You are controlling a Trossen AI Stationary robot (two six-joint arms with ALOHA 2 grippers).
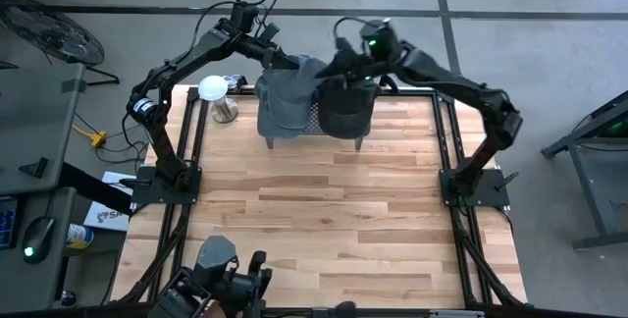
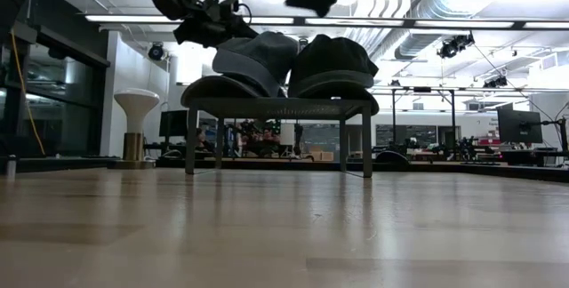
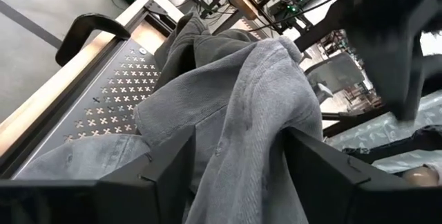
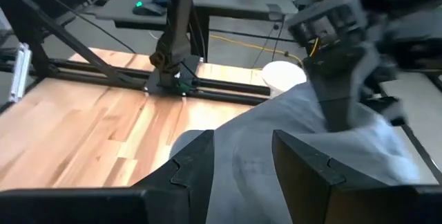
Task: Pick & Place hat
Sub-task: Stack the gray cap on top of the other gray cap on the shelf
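On the perforated metal rack [image 1: 316,120] lies a crumpled grey cap [image 1: 285,94]; the left gripper [image 1: 283,60] straddles its crown, fingers parted. Beside it a black cap [image 1: 345,105] sits below the right gripper [image 1: 345,66], half open, empty. White mushroom-shaped stand [image 1: 216,90] nearby.

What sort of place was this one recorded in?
Most likely a robotics lab or workshop: a wooden table on a concrete floor, exposed ceiling ducts, and desks with monitors behind.
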